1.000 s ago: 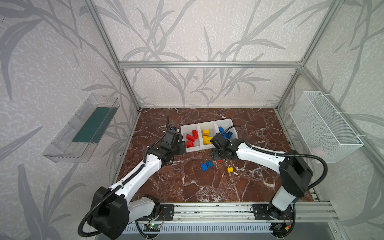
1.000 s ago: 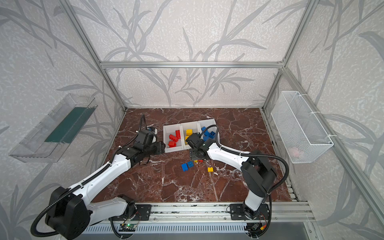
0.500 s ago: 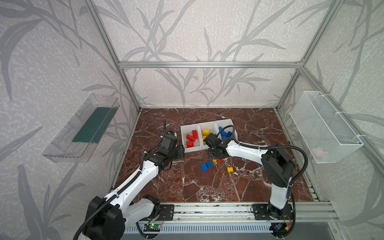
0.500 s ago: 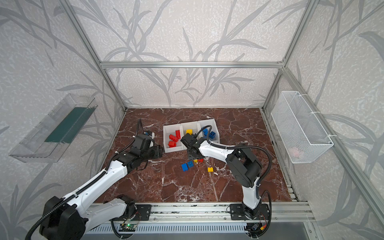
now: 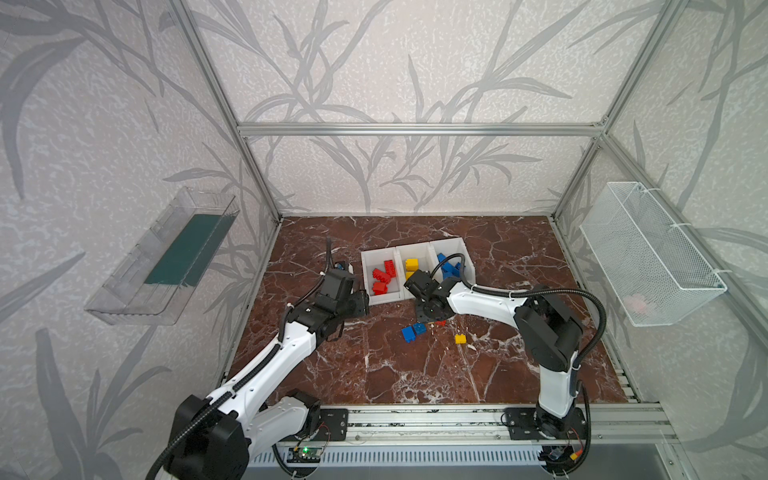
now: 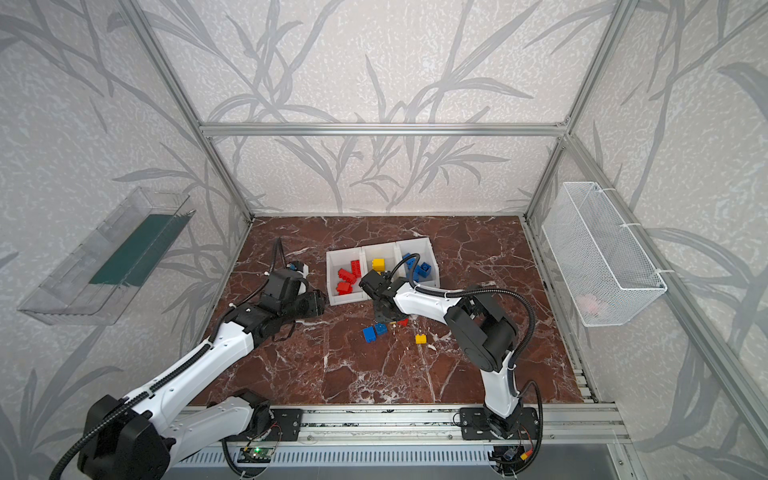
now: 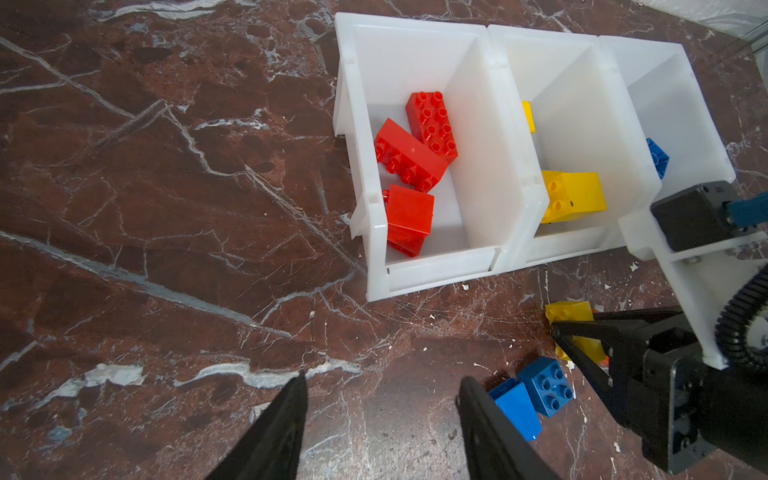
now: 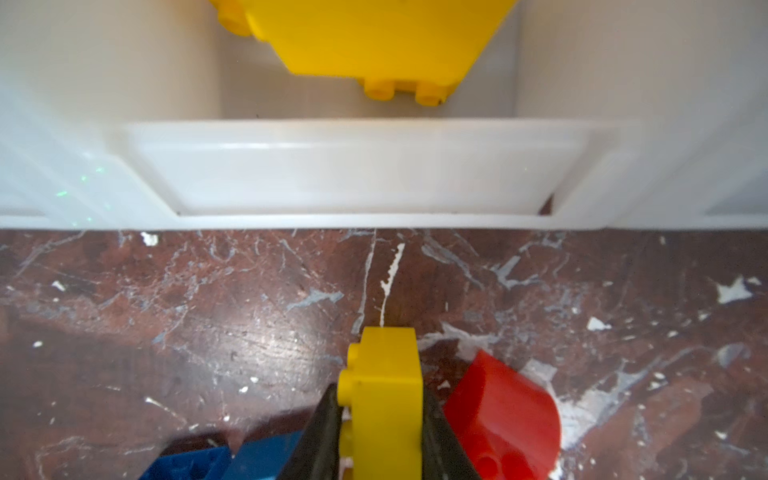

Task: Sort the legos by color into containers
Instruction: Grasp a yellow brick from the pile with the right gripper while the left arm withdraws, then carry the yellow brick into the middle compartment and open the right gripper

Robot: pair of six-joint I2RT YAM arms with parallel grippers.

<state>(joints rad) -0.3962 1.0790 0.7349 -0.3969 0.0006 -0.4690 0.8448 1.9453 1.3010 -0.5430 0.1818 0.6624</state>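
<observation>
Three joined white containers (image 5: 384, 297) stand mid-table, holding red legos (image 7: 411, 158), yellow legos (image 7: 573, 195) and blue legos (image 7: 656, 158) in turn. My right gripper (image 8: 378, 399) is low on the table just in front of the middle container, shut on a small yellow lego (image 8: 382, 365). A red lego (image 8: 503, 411) lies against one finger and blue legos (image 8: 249, 457) lie on the other side. In both top views, two blue legos (image 5: 413, 332) and a loose yellow lego (image 5: 460, 338) lie in front. My left gripper (image 7: 383, 378) hovers open and empty beside the red container's front corner.
A clear tray with a green liner (image 5: 166, 257) hangs on the left wall and a white wire basket (image 5: 648, 253) on the right wall. Aluminium frame posts stand at the table corners, and a rail (image 5: 415, 419) runs along the front edge.
My right gripper has gone from open to shut on the yellow lego, after settling down in front of the middle container. My left arm has shifted slightly toward the front, still open.
</observation>
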